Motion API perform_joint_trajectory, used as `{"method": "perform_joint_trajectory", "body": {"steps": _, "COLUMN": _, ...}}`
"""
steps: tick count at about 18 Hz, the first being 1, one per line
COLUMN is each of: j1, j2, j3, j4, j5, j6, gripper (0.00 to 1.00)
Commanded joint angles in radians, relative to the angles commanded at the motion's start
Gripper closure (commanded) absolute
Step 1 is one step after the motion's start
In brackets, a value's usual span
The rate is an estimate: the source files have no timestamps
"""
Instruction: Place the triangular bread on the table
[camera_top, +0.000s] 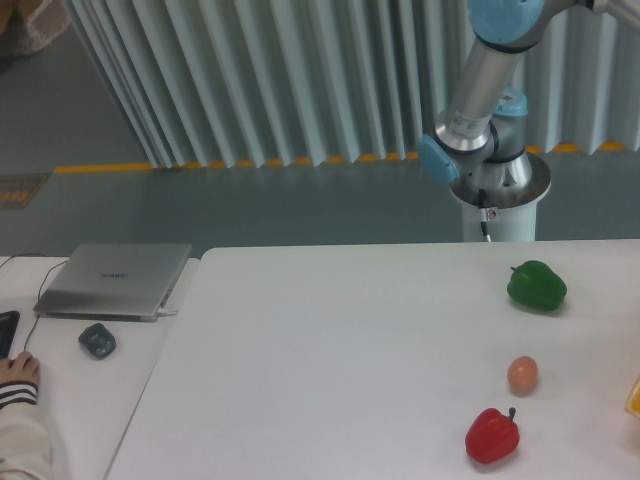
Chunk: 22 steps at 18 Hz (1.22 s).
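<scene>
Only a small yellow-orange sliver of the triangular bread (634, 398) shows at the right edge of the frame, just above the white table (330, 370). The rest of it is cut off by the frame. The gripper is out of view; of the arm I see only the base and lower links (487, 110) behind the table's far right side. What holds the bread cannot be seen.
On the right part of the table lie a green pepper (536, 285), a small tan egg-like ball (522, 374) and a red pepper (492, 435). A side desk on the left carries a grey laptop (115, 279), a mouse (97, 340) and a person's hand (18, 372).
</scene>
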Motion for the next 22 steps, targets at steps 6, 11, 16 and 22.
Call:
{"method": "perform_joint_trajectory", "body": {"steps": 6, "j1": -0.008, "j2": -0.009, "j3": 0.054, "j4": -0.061, "j5": -0.066, "j6": -0.108, "gripper": 0.69}}
{"method": "perform_joint_trajectory", "body": {"steps": 11, "j1": -0.009, "j2": -0.006, "j3": 0.123, "j4": -0.144, "j5": -0.169, "j6": -0.181, "gripper": 0.69}}
{"method": "perform_joint_trajectory", "body": {"steps": 16, "j1": -0.044, "j2": 0.018, "j3": 0.127, "j4": -0.151, "j5": -0.226, "j6": -0.298, "gripper": 0.69}}
{"method": "perform_joint_trajectory", "body": {"steps": 22, "j1": -0.132, "j2": 0.061, "j3": 0.121, "j4": -0.192, "j5": -0.287, "j6": -0.549, "gripper": 0.69}}
